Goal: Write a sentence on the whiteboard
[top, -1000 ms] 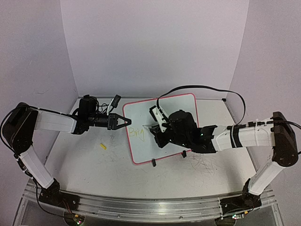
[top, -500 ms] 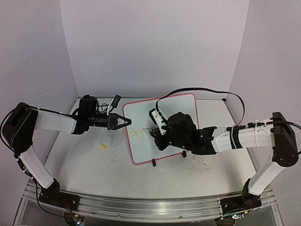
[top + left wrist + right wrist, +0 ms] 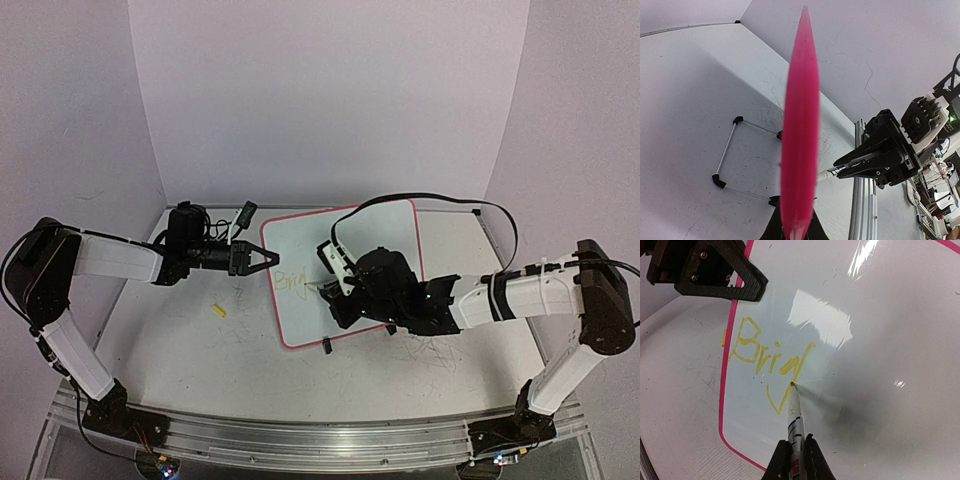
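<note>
The whiteboard (image 3: 372,226), white with a pink rim, lies tilted on the table. Yellow letters "Brig" (image 3: 771,356) of the sentence sit near its left edge and show faintly in the top view (image 3: 291,281). My right gripper (image 3: 334,292) is shut on a white marker (image 3: 795,421), also seen between its fingers in the right wrist view (image 3: 794,459). The orange tip touches the board at the tail of the "g". My left gripper (image 3: 273,259) is shut on the board's left rim (image 3: 800,125), seen edge-on in the left wrist view.
A small yellow cap (image 3: 218,311) lies on the table left of the board. Black clips (image 3: 326,347) stick out at the board's near edge. A small black object (image 3: 245,212) sits behind the left gripper. The right arm's cable (image 3: 440,199) loops over the board's far side.
The right gripper has shifted slightly toward the near edge with the marker, drawing the tail of the "g". The left arm and the board have not moved.
</note>
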Robot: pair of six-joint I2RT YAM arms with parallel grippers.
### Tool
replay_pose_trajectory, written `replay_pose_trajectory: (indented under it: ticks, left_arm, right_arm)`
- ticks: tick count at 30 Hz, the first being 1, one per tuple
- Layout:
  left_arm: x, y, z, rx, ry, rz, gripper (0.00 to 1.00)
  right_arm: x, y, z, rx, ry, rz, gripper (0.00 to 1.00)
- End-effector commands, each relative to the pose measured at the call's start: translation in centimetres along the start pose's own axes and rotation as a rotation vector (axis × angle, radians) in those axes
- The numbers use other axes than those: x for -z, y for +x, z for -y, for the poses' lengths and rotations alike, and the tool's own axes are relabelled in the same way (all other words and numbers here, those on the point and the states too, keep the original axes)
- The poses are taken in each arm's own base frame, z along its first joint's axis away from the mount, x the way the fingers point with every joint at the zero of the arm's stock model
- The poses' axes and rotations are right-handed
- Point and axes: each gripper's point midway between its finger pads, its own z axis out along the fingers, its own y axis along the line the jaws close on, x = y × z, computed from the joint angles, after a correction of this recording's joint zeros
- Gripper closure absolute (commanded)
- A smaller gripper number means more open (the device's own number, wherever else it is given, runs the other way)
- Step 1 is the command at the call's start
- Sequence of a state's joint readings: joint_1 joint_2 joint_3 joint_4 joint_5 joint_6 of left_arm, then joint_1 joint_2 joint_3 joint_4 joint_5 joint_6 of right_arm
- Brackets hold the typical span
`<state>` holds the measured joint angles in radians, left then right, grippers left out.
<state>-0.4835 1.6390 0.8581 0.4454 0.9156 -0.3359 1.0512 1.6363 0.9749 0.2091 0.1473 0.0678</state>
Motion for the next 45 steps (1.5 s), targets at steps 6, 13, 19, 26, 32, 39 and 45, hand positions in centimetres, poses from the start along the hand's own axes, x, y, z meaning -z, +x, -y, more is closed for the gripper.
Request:
replay_pose_trajectory:
  ticks: [6, 13, 19, 26, 32, 39, 45]
  left_arm:
    - [0.1, -1.0, 1.0, -0.047, 0.009, 0.009, 1.00]
    - [0.1, -1.0, 1.0, -0.048, 0.010, 0.008, 1.00]
    - [0.1, -0.9, 0.9, -0.046, 0.010, 0.006, 1.00]
    - [0.1, -0.8, 0.9, -0.044, 0.011, 0.005, 1.00]
    - [0.1, -0.9, 1.0, -0.047, 0.011, 0.007, 1.00]
    - [0.1, -0.9, 1.0, -0.048, 0.011, 0.007, 1.00]
    - [0.1, -1.0, 1.0, -0.046, 0.010, 0.007, 1.00]
  right_arm:
    - [0.3, -2.5, 0.9, -0.037, 0.056, 0.072, 1.00]
    - [0.3, -3.1, 1.4, -0.041, 0.083, 0.090, 1.00]
    - [0.0, -3.4, 1.6, -0.039, 0.089, 0.096, 1.00]
    - [0.0, -3.9, 1.8, -0.043, 0.102, 0.108, 1.00]
    - [0.4, -3.8, 2.3, -0.060, 0.124, 0.107, 1.00]
    - [0.9, -2.8, 2.6, -0.072, 0.130, 0.082, 1.00]
    - [1.2, -1.9, 2.6, -0.079, 0.123, 0.063, 1.00]
